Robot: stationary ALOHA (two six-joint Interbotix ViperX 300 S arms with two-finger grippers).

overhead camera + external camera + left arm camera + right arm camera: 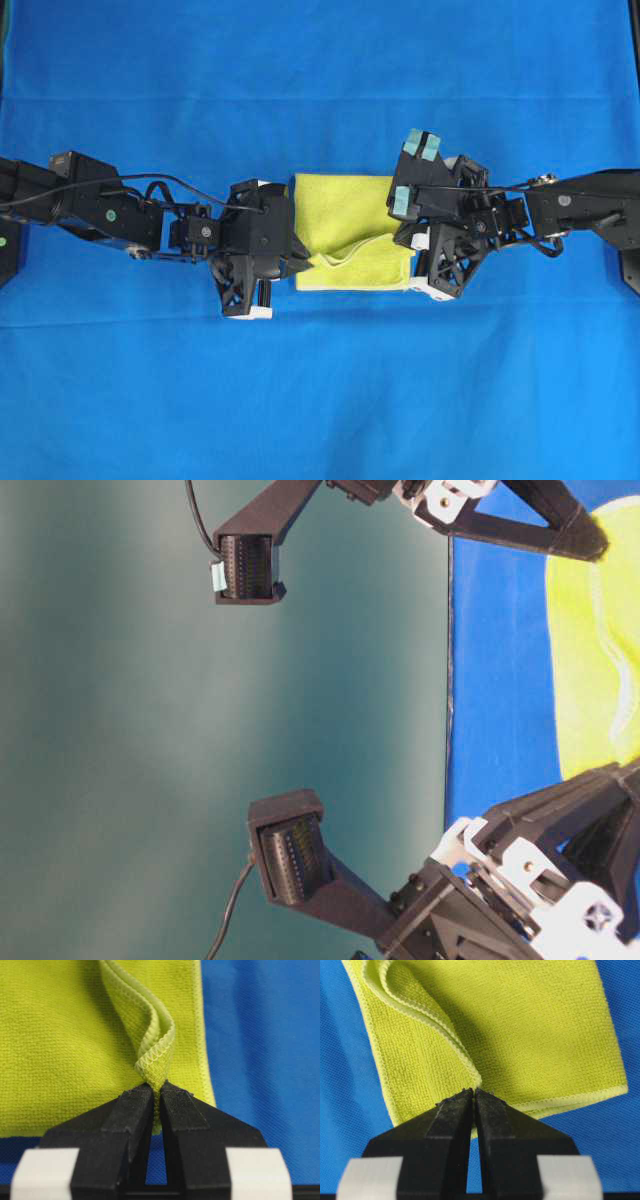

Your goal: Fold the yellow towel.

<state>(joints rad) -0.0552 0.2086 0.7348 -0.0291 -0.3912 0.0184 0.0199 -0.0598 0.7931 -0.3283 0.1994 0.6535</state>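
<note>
1. My left gripper — nearest item in the left wrist view. Jaws pinched tight on a raised fold of hem of the yellow towel; the hem stands up in a narrow loop between the tips.
2. My right gripper — nearest item in the right wrist view. Jaws clamped on the towel's edge, where a lifted flap curls back from the tips toward the upper left.
3. Yellow towel, overhead view — lies between my two arms at the middle of the scene, already doubled over, with a loose hemmed flap sagging across its lower part. My left gripper meets it at the lower left corner, my right gripper at the right edge.
4. Blue cloth — covers the counter under the towel and both arms, spreading to every side.
5. Table-level view — picture turned sideways; towel seen at the right edge on the blue cloth, arm parts near the camera, plain greenish background behind.
</note>
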